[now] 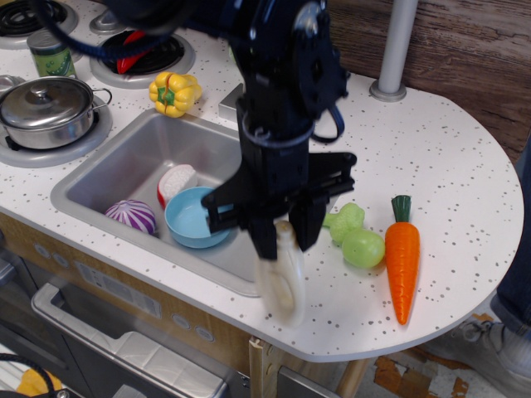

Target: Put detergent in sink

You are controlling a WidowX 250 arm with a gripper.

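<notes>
The detergent (pixel 282 286), a cream-white jug-shaped bottle, stands on the speckled counter just right of the sink's front right corner and looks slightly blurred. My gripper (pixel 284 235) comes down from above with its two black fingers (pixel 265 239) closed around the bottle's neck and cap. The sink (pixel 116 166) is a brushed steel basin to the left of the bottle. It holds a blue bowl (pixel 195 217), a purple-striped vegetable (pixel 131 215) and a red and white piece (pixel 176 181).
A green toy vegetable (pixel 357 238) and an orange carrot (pixel 402 259) lie right of the bottle. A yellow pepper (pixel 174 93), a lidded steel pot (pixel 46 108), a green-labelled can (pixel 50 51) and a red pepper (pixel 133 50) sit behind the sink. A grey post (pixel 395 50) stands at the back.
</notes>
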